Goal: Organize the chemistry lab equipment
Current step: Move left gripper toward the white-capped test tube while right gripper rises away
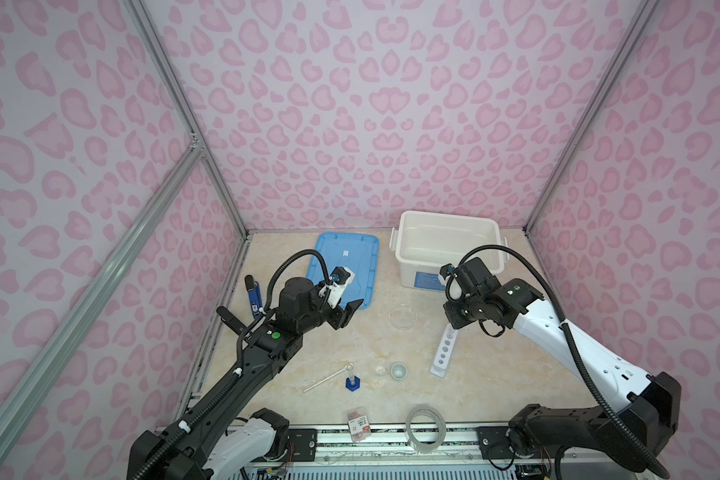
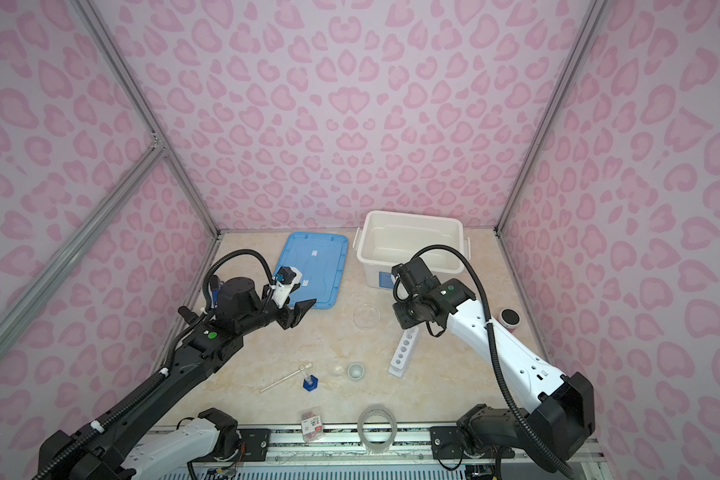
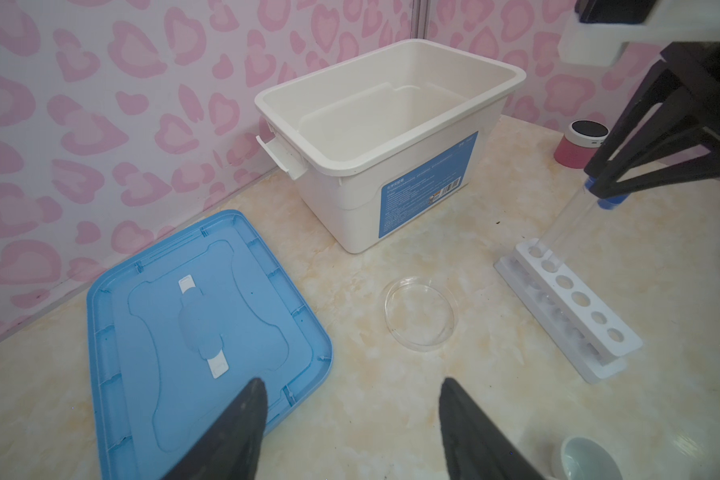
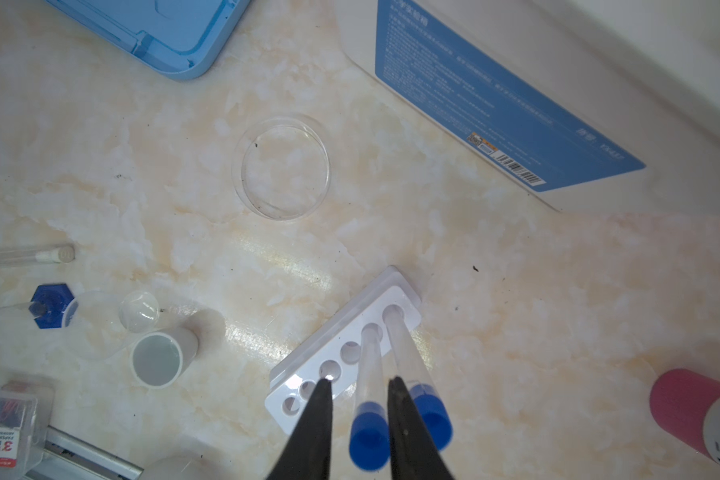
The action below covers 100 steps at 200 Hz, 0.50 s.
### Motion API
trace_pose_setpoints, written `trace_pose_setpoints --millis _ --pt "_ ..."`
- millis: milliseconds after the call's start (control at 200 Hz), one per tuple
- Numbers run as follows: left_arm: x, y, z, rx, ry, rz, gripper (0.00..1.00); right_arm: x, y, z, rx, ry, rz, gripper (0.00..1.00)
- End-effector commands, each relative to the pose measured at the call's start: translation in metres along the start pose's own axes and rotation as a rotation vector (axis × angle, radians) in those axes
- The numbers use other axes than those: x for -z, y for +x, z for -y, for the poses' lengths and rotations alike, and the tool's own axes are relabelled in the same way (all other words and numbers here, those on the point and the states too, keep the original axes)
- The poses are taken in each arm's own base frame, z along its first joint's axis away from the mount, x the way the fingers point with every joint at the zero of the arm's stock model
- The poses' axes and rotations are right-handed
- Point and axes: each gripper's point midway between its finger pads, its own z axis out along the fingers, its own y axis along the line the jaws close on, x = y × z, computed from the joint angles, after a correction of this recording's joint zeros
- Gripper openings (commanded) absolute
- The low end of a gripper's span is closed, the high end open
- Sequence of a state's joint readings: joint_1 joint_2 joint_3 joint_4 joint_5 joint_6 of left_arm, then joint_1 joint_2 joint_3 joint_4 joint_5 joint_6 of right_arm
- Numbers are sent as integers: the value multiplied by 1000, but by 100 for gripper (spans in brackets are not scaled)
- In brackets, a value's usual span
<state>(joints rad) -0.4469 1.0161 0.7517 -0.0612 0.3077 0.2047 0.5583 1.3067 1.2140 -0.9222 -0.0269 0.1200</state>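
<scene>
Test tubes (image 4: 368, 374) racked, right hand (image 4: 360, 382) seemingly loose around one, left hand (image 3: 352, 386) wide, "PAPER CLIPS" packet (image 4: 5, 432)

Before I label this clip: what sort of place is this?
Probably a staged robot test booth, not a real lab: pink patterned walls on metal framing, a marble-look tabletop, two robot arms at its front.

Your left arm (image 1: 242, 374) reaches forward and inward from the near left corner, forearm rising. The left gripper (image 1: 347, 312) is held aloft, roughly level, its jaws wide apart in the left wrist view. Your right arm (image 1: 578, 353) reaches inward from the near right corner, wrist bent over. The right gripper (image 4: 360, 380) points steeply downward, jaws only narrowly parted.
</scene>
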Motion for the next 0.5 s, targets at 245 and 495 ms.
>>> trace_pose_setpoints --millis 245,495 --pt "21 42 25 -54 98 -156 67 24 -41 -12 68 -65 144 27" --pt "45 90 28 -64 95 -393 67 16 -70 -34 96 -192 230 28"
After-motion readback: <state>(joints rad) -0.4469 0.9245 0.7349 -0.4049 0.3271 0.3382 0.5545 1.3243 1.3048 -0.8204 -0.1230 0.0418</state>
